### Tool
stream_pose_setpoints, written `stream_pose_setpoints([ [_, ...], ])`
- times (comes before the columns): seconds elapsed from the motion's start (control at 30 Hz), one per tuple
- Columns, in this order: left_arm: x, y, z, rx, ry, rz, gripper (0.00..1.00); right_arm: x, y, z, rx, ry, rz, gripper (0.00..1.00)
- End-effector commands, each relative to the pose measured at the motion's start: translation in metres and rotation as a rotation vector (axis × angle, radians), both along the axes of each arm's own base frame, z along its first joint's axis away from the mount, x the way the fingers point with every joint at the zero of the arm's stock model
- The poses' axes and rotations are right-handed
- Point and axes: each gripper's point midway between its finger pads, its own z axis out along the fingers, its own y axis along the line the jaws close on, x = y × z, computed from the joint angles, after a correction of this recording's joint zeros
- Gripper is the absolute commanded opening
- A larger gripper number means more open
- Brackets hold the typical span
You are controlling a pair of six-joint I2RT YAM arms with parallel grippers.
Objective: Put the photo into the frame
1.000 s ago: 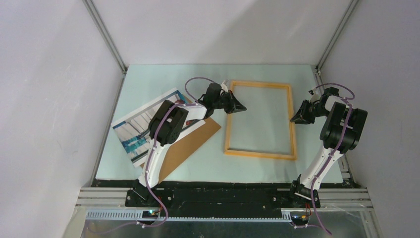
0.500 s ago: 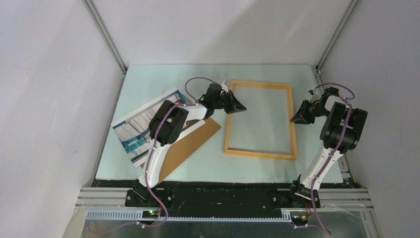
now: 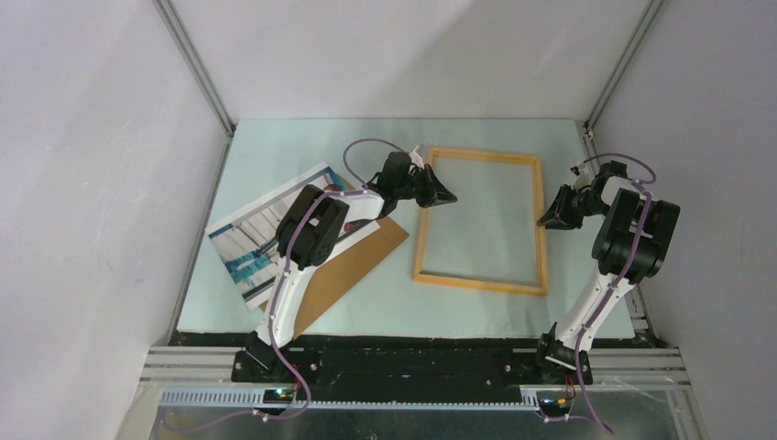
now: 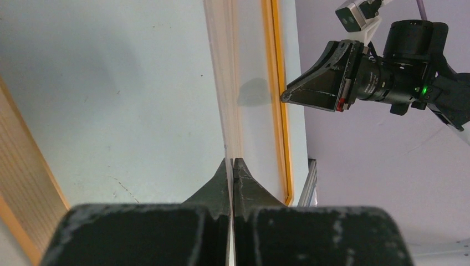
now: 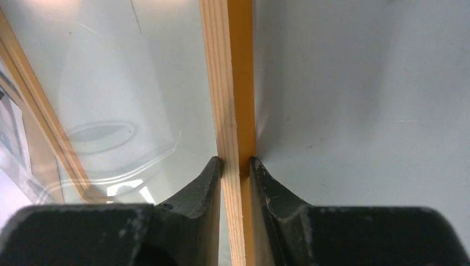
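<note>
The orange-yellow frame lies flat in the middle of the table. My right gripper is shut on its right rail, one finger on each side. My left gripper reaches over the frame's left rail and is shut on the edge of a thin clear sheet that belongs to the frame; the sheet shows edge-on in the left wrist view at the fingertips. The photo lies face up at the left, partly under the left arm, held by neither gripper.
A plain brown backing board lies between the photo and the frame, partly under the photo. The right gripper also shows in the left wrist view. Walls close the table at the left, back and right.
The frame's near left corner has crept slightly to the left. Both arms have barely moved and keep their grips.
</note>
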Motion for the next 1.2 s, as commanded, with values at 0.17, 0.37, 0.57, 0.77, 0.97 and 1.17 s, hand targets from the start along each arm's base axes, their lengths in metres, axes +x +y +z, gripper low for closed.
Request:
stream_pose_setpoints([
  [0.17,-0.006,-0.013,0.019,-0.023,-0.097,-0.056,0.00,0.004,0.016,0.011,0.066,-0.014,0.035,0.09],
  [0.37,-0.005,-0.007,0.022,-0.033,-0.122,-0.050,0.00,0.004,0.016,0.011,0.066,-0.017,0.035,0.08],
  [0.57,-0.006,-0.005,0.029,-0.061,-0.150,-0.053,0.00,0.004,0.016,0.009,0.068,-0.011,0.036,0.08],
  [0.77,-0.005,-0.006,0.031,-0.074,-0.159,-0.057,0.00,0.003,0.017,0.009,0.065,-0.011,0.038,0.08],
  [0.97,-0.005,-0.004,0.029,-0.071,-0.161,-0.049,0.00,0.003,0.017,0.009,0.066,-0.009,0.038,0.08],
  [1.17,-0.006,-0.003,0.025,-0.066,-0.156,-0.045,0.00,0.003,0.017,0.010,0.065,-0.010,0.040,0.07],
])
